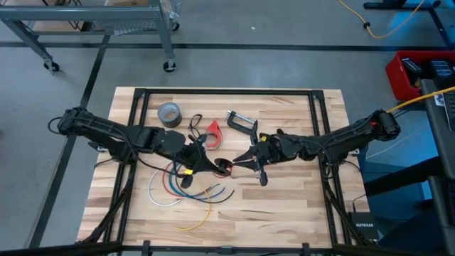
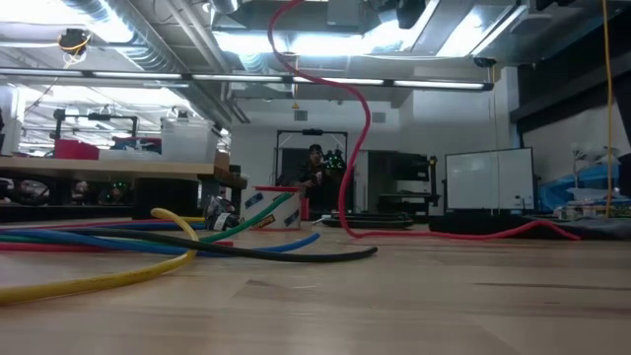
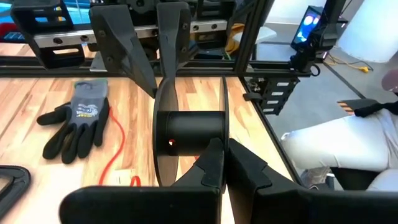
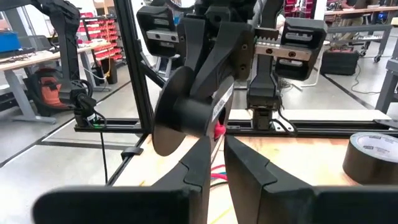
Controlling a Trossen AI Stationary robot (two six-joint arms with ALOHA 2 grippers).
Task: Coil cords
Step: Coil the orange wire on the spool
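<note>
Black spool (image 1: 223, 168), one, left gripper's fingers (image 3: 214, 163) clamping it

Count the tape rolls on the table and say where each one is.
2. The grey tape roll lies flat near the far edge of the table, on the left arm's side, beyond the fanned wires. Another is in the red dispenser near it.

Two dark jointed arms (image 1: 114, 135) with black cabling

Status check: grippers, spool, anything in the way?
Left gripper shut on spool. Right gripper at its other side. Red wire trails up. Wire bundle close below.
</note>
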